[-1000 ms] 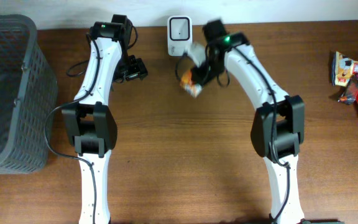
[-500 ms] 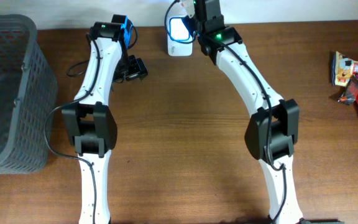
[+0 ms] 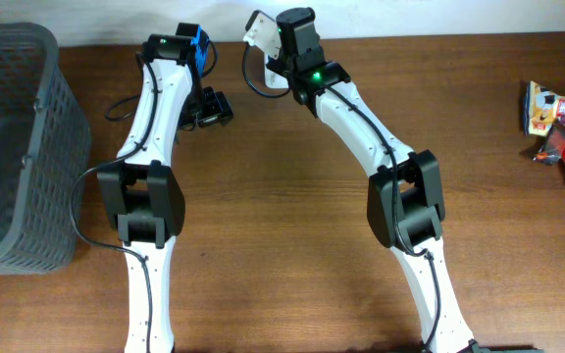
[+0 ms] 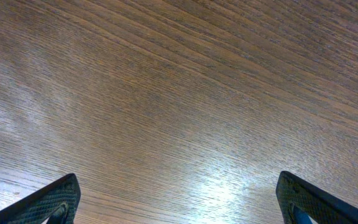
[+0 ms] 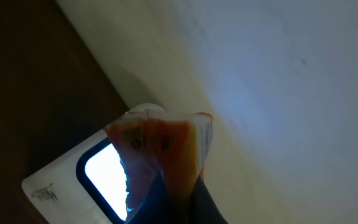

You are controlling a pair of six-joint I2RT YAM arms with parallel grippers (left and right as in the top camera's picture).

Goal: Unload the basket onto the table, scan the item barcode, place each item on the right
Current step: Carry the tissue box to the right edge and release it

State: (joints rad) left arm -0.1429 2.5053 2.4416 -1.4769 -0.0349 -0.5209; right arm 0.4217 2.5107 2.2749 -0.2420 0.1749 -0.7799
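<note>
My right gripper (image 5: 179, 208) is shut on the item (image 5: 163, 146), an orange and white packet. The packet hangs just in front of the lit window (image 5: 104, 177) of the white barcode scanner (image 5: 55, 190). From overhead, the right arm reaches over the scanner (image 3: 272, 75) at the back edge and hides most of it. The wrist camera's white mount sticks out to the arm's upper left. The barcode itself cannot be made out. My left gripper (image 3: 211, 106) hovers over bare wood, its fingertips (image 4: 55, 202) spread wide with nothing between them.
A grey plastic basket (image 3: 13, 147) stands at the left edge of the table. Several snack packets (image 3: 557, 123) lie at the right edge. A pale wall (image 5: 278, 74) rises directly behind the scanner.
The right arm has carried the packet from the scanner's right front up over it, toward the back left. The left arm has stayed still.
</note>
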